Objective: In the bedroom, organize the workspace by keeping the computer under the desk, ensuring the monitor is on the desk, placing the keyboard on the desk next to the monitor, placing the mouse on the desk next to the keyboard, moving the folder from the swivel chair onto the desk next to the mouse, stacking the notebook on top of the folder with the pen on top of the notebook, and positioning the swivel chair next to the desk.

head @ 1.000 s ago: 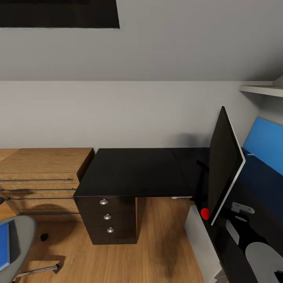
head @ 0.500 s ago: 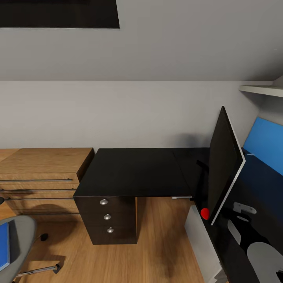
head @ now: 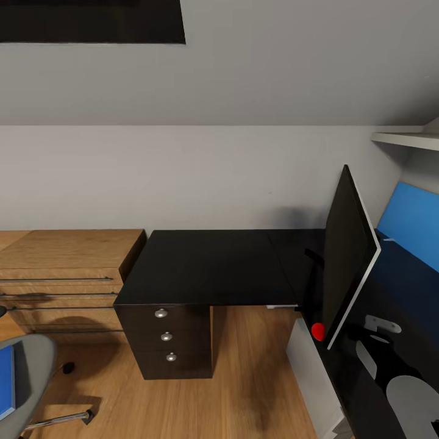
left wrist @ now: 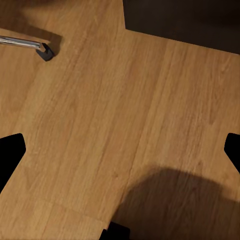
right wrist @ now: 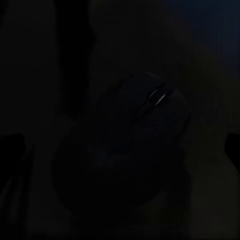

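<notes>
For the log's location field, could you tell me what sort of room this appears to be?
Probably a home office corner of a bedroom: a black L-shaped desk with a monitor on it, a swivel chair on wooden flooring, and an oak chest of drawers against the wall.

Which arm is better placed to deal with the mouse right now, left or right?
Right. Its wrist view looks straight down on the mouse on the dark desk, fingers spread at either side. The left gripper hangs over bare wooden floor.
</notes>
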You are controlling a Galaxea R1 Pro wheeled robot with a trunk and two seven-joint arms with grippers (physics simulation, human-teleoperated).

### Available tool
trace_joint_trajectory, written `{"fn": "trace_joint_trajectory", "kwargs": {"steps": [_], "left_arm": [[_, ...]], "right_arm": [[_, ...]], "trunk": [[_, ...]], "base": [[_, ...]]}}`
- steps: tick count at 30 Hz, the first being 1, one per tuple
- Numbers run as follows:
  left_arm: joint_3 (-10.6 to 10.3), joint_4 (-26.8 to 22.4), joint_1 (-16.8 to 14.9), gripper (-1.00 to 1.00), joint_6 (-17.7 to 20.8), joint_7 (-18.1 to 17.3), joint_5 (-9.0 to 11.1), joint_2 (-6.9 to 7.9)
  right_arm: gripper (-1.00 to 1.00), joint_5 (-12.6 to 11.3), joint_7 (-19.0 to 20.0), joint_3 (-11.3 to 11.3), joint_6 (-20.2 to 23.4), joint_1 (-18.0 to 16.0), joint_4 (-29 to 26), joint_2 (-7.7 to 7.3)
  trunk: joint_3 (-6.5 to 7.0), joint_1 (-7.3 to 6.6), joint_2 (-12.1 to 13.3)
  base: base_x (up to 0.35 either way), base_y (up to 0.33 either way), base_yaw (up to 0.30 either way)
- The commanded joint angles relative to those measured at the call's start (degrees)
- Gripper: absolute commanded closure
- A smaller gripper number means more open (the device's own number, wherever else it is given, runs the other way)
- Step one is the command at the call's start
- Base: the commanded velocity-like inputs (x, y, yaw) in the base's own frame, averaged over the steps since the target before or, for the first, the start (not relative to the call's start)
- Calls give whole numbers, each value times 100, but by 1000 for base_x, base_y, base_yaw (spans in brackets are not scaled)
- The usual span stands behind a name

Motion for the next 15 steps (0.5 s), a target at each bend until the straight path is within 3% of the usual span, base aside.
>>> {"fn": "trace_joint_trajectory", "kwargs": {"steps": [1,15], "left_arm": [[-49,2,-4,-100,-19,39,34,2],[-49,2,-5,-100,-19,37,34,2]], "right_arm": [[-100,-40,-17,4,31,-1,-11,0],[-100,-34,-17,5,48,-1,-11,-2]], "trunk": [[-6,0,-3],[-6,0,-3]], "base": [[0,0,0],[2,0,0]]}}
